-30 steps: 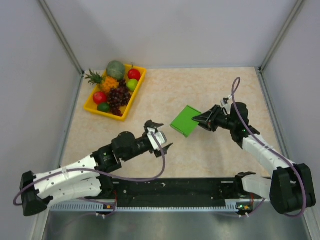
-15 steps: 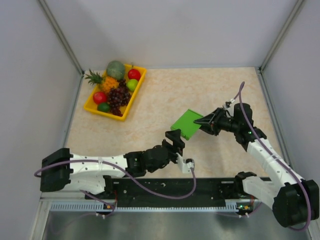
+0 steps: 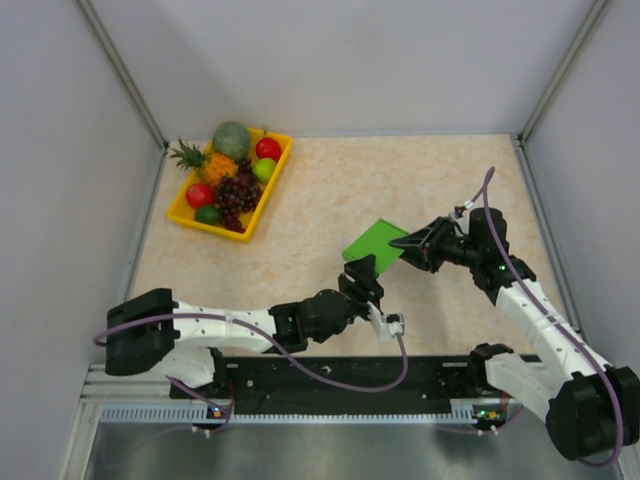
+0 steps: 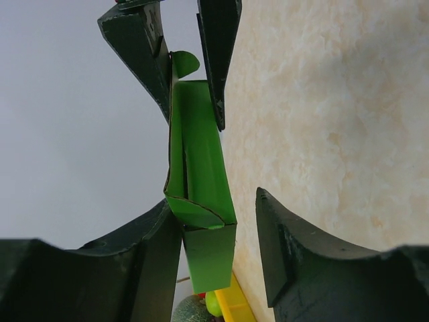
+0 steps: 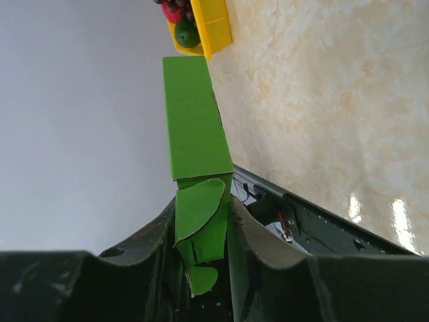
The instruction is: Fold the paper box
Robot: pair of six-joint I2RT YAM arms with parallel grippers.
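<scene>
Just right of centre over the bench [image 3: 400, 180], lifted clear of the surface: paper box [image 3: 373, 246], pinched at its right-hand end by the right claw [image 3: 405, 243]. Clamped firmly on the flap end there, going by the right wrist view, with a loose rounded tab poking out low between the fingers.

Left claw [image 3: 362, 272] reaching in from the near left, jaws apart and straddling the opposite, open end of the box. From the left wrist view: green sleeve sitting between the two fingers, right up against one of them, with a clear gap to the other. So not gripped on that side yet, just bracketed.

Looks like mid-fold to me: body already popped into a sleeve, end flaps not tucked. Curved flap at the near-left end hanging half across the opening.

Next move, best guess: closing the left claw onto that end without crushing the sleeve, then working the flap in while holding steady with the right. Calls for a gentle squeeze, thin card and all that. Also calls for landing the fingers on the flat walls rather than across the open mouth, otherwise probably a bent corner or a flattened box.

Yellow fruit tray [image 3: 271, 192] way off at the far left, well apart from both claws, no bearing on the fold.
</scene>
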